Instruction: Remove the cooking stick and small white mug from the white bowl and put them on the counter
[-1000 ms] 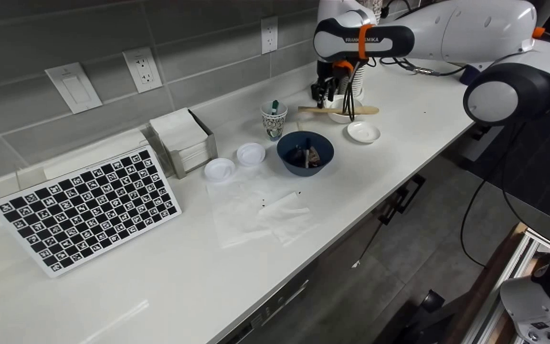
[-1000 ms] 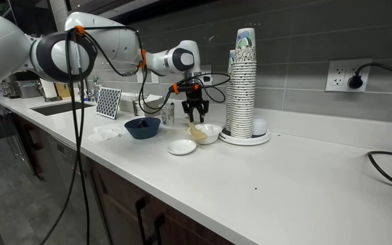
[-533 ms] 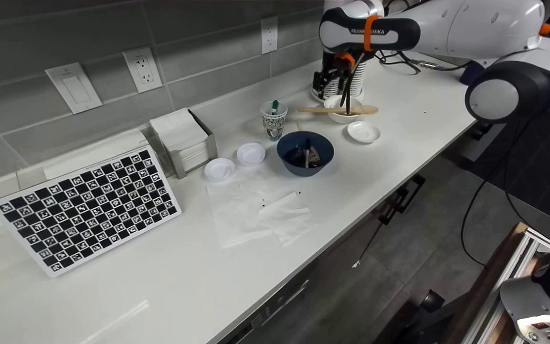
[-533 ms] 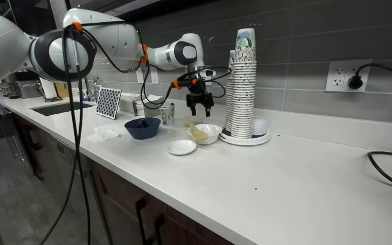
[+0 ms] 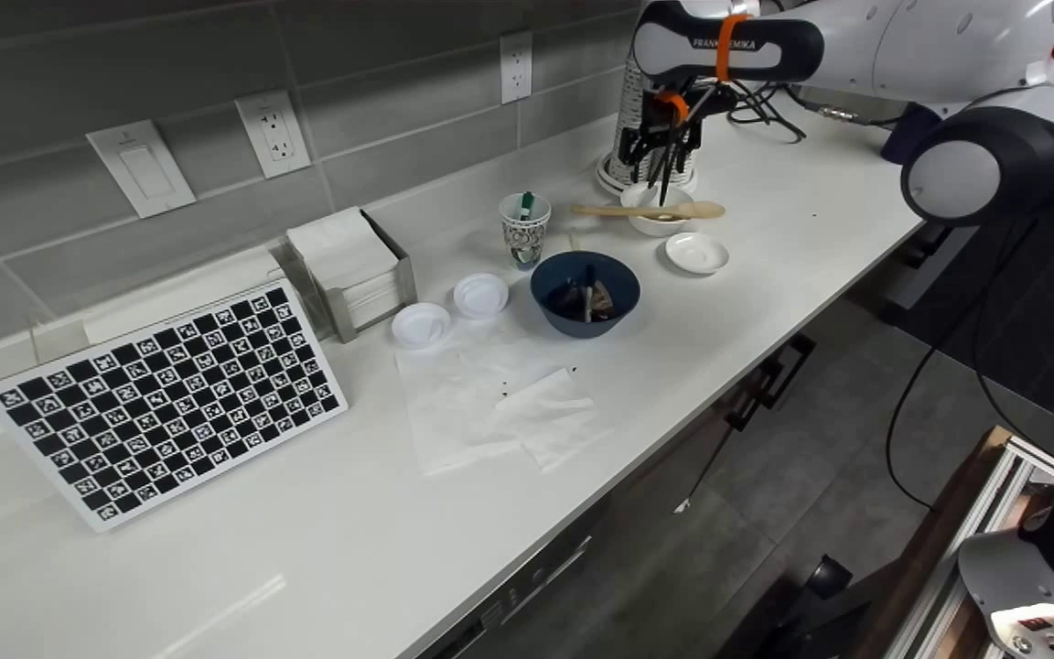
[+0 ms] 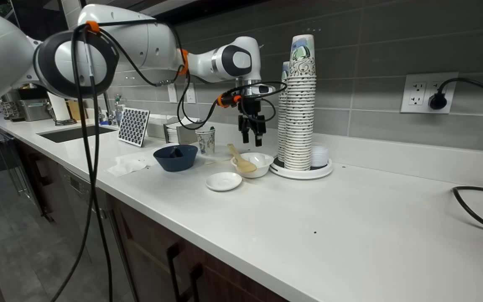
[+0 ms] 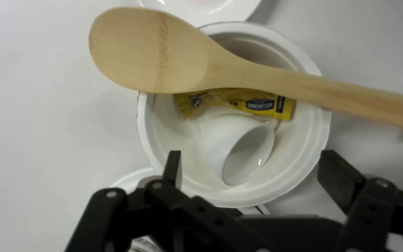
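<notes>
The cooking stick, a pale wooden spoon [image 7: 163,52], lies across the rim of the white bowl [image 7: 324,134]. It also shows in both exterior views [image 5: 696,210] [image 6: 245,165]. The small white mug [image 7: 217,136] lies tilted on its side inside the bowl, its mouth facing the gripper side. My gripper [image 7: 250,155] is open and empty, its fingers apart on either side of the mug in the wrist view. In an exterior view the gripper [image 6: 252,140] points down and hangs above the bowl [image 6: 264,167]. All of this is over the white counter [image 6: 350,226].
A yellow packet [image 7: 236,103] lies in the bowl beside the mug. Tall stacks of paper cups [image 6: 300,121] stand close behind the gripper. A small white dish [image 6: 224,181], a dark blue bowl [image 6: 176,161] and a cup with a green item [image 5: 524,233] are nearby.
My gripper has risen from beside the spoon handle and moved toward the cup stacks, over the bowl. It has also turned. The spoon has shifted very slightly and stays on the bowl.
</notes>
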`<state>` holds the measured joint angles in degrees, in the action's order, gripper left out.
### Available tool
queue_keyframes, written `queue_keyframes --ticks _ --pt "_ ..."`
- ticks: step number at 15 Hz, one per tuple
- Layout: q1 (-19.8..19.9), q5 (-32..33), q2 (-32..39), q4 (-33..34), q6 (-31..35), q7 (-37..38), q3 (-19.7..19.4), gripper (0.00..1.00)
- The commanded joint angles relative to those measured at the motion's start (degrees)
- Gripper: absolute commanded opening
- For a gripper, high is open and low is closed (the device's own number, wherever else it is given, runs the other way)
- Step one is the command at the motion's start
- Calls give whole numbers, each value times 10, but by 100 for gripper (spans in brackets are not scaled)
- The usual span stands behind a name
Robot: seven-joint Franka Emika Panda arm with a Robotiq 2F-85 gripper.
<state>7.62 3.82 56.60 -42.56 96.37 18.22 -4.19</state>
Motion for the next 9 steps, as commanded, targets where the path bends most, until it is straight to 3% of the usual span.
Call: queue_keyframes --ticks 1,7,8,9 --pt "-7 9 9 8 -6 33 -12 100" --pt "-17 19 38 22 -3 114 -35 99" --pt "-18 22 43 25 -1 126 -39 89" --pt "-20 22 46 25 -4 136 -41 87"
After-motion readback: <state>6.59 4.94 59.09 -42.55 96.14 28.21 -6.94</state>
